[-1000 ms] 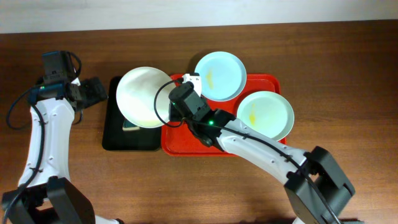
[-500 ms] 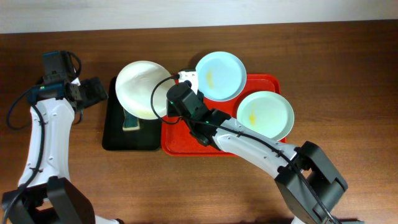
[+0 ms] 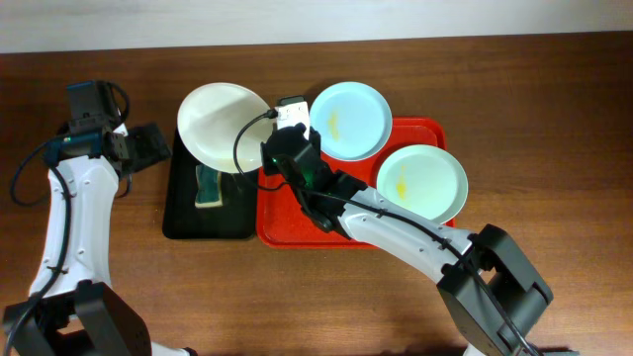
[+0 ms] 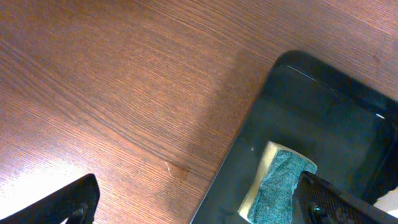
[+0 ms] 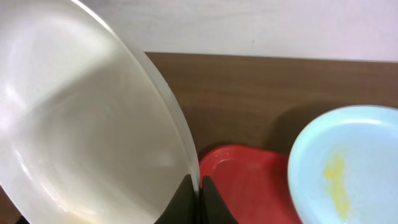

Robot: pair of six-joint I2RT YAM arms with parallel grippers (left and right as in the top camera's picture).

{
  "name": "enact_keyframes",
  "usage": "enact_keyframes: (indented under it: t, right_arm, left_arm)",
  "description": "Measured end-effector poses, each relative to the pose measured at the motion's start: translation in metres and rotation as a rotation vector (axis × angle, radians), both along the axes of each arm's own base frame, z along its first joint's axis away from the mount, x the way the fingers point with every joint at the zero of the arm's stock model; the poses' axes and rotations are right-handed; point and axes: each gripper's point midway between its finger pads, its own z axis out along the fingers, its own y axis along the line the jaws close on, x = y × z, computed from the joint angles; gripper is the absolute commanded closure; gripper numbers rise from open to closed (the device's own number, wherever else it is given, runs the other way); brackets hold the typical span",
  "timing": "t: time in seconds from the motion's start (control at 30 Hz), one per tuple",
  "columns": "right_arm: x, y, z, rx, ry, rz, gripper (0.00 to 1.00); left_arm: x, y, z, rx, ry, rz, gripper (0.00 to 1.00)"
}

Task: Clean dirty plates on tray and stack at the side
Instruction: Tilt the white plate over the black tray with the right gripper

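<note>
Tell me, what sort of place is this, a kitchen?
Likely a robotics lab bench, not a kitchen: robot arms at a plain wooden table, with smeared plates on a red tray and a sponge in a black tray beside it.

The overhead camera looks straight down from high above the whole bench. The left wrist camera faces down from close by on bare wood and a corner of the black tray with its sponge, both also seen from overhead. The right wrist camera sits very near the white plate, looking low toward the back wall, and shares that plate, the red tray and the blue plate with the overhead view.
</note>
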Motion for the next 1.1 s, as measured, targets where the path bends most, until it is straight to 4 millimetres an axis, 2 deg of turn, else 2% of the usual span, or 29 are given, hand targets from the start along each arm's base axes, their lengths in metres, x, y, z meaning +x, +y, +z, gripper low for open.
enact_keyframes:
  t: [0.57, 0.7, 0.93, 1.1]
  right_arm:
    - [0.019, 0.003, 0.061, -0.228, -0.355, 0.067, 0.96]
    - [0.02, 0.004, 0.075, -0.23, -0.415, 0.063, 0.96]
    - [0.012, 0.017, 0.116, -0.236, -0.589, 0.072, 0.96]
    - [0.009, 0.017, 0.127, -0.301, -0.649, 0.056, 0.96]
  left_arm:
    - [0.0, 0.0, 0.0, 0.0, 0.0, 0.0, 0.01]
    - [0.0, 0.0, 0.0, 0.0, 0.0, 0.0, 0.01]
    - [0.0, 0.0, 0.0, 0.0, 0.0, 0.0, 0.01]
    - [0.0, 0.0, 0.0, 0.0, 0.0, 0.0, 0.01]
